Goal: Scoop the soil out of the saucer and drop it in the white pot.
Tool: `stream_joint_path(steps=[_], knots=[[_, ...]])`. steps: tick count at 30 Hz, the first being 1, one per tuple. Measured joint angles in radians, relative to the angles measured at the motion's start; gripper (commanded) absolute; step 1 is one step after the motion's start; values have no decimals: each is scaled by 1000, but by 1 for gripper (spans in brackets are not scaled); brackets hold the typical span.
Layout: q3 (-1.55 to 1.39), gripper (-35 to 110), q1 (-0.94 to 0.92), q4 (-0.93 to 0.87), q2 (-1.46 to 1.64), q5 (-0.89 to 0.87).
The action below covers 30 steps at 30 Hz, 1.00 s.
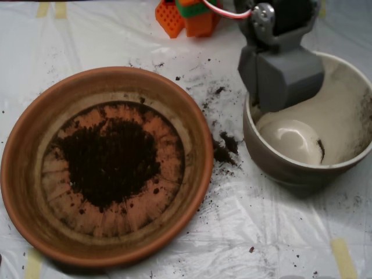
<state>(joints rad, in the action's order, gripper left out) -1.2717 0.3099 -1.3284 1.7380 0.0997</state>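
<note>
Here the saucer (23, 174) sits at left on the plastic-covered counter (261, 232), its soil (110, 163) heaped at centre within easy scooping reach. At right, the white pot (349, 128) stands close beside it, shortening each transfer. The scoop (282, 78) hangs over the pot's far-left rim; its jaws are shut. Spilled crumbs (225, 148) lie between the vessels.

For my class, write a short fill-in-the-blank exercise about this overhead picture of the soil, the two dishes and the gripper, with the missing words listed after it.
1. Most of the soil lies in the middle of the ____.
2. The gripper hangs over the rim of the ____ pot.
3. Spilled crumbs lie on the plastic sheet ____ the saucer and the pot.

Missing words: saucer; white; between
</note>
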Motion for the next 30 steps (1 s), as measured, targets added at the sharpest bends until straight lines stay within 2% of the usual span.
stream_joint_path(steps=[2, 5, 8, 13, 30], knots=[[20, 4, 38, -25, -25, 11], [28, 23, 83, -46, -58, 17], [28, 33, 100, -46, -71, 32], [29, 37, 103, -52, -83, 35], [29, 35, 123, -52, -86, -2]])
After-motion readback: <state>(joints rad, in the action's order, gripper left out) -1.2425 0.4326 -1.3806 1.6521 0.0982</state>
